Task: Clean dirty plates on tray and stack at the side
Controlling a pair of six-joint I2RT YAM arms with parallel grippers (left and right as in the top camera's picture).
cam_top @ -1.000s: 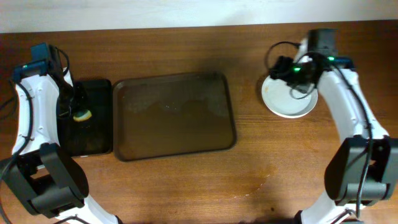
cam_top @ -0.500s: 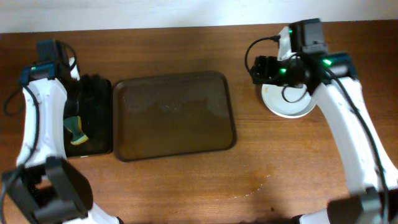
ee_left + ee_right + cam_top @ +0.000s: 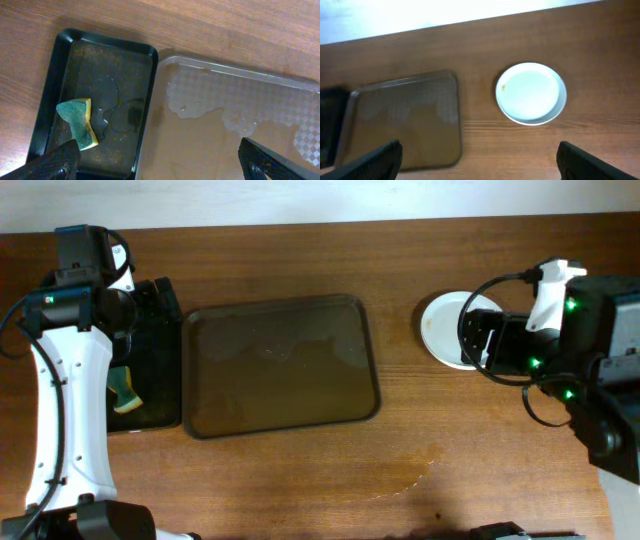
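Left claw (image 3: 159, 167): fingers spread wide, only the two tips show at the bottom corners of the left wrist view, nothing between them. It hangs high, over the seam between the black tray (image 3: 100, 75) and the tray (image 3: 225, 145).

Right claw (image 3: 480, 165): same, spread wide with nothing gripped, tips at the bottom corners of its own view. Also high, looking down at the counter (image 3: 600, 55).

Below the left claw: green and yellow sponge (image 3: 77, 122) lies in the black tray, close to its outer long wall, with thin water rings on the floor beside it. The two trays sit side by side, long edges just beside each other.

Tray (image 3: 280, 380) is mid-counter, translucent brown. A wet film covers the part of its floor by the far rim.

White plate (image 3: 531, 92) sits on bare counter, well apart from the tray's right edge. Small orange-brown fleck on its rim, on the tray side. Overhead, the right arm's body covers the plate's (image 3: 443, 330) right edge. Can't tell whether it's one plate or a stack.

Faint wet trace on the counter (image 3: 450, 440) in front of the tray's right corner.
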